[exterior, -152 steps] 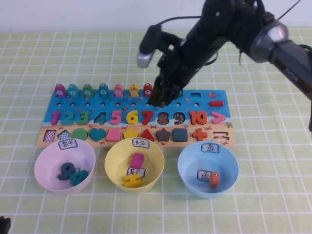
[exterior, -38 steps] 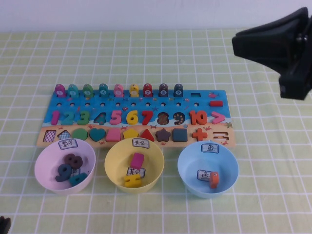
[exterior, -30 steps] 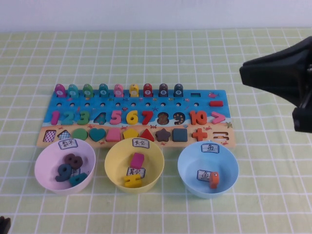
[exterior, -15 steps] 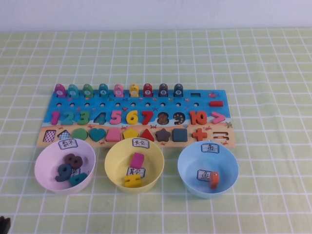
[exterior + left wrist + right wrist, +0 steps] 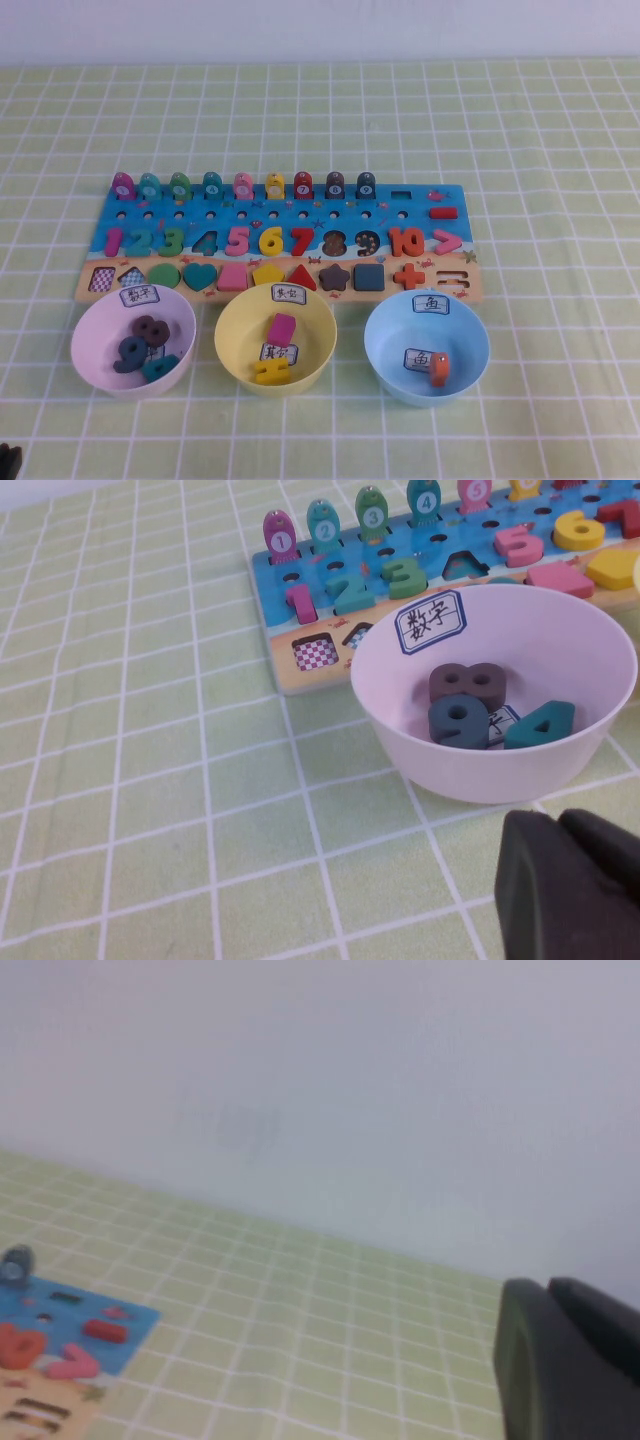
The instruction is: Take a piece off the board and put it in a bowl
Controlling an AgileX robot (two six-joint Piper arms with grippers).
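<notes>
The dark brownish-purple 8 (image 5: 150, 328) lies in the pale pink bowl (image 5: 100, 318), at the front left of the board (image 5: 440, 195). It rests beside a grey-blue 9 (image 5: 130, 352) and a teal 4 (image 5: 161, 365). The left wrist view shows the 8 (image 5: 467, 683) inside the bowl (image 5: 560, 770) under its label. My left gripper (image 5: 556, 825) is shut and empty, low beside the pink bowl; only a dark tip (image 5: 5, 462) of it shows in the high view. My right gripper (image 5: 548, 1288) is shut and empty, off to the board's right and out of the high view.
A yellow bowl (image 5: 232, 325) holds a pink and a yellow piece. A light blue bowl (image 5: 385, 335) holds an orange piece. Both stand in front of the board. The board's right end (image 5: 60, 1345) shows in the right wrist view. A green checked cloth covers the table.
The right arm has pulled back to the right and left the high view. Five seconds ago it was over the board; the 8 now lies in the pink bowl.
</notes>
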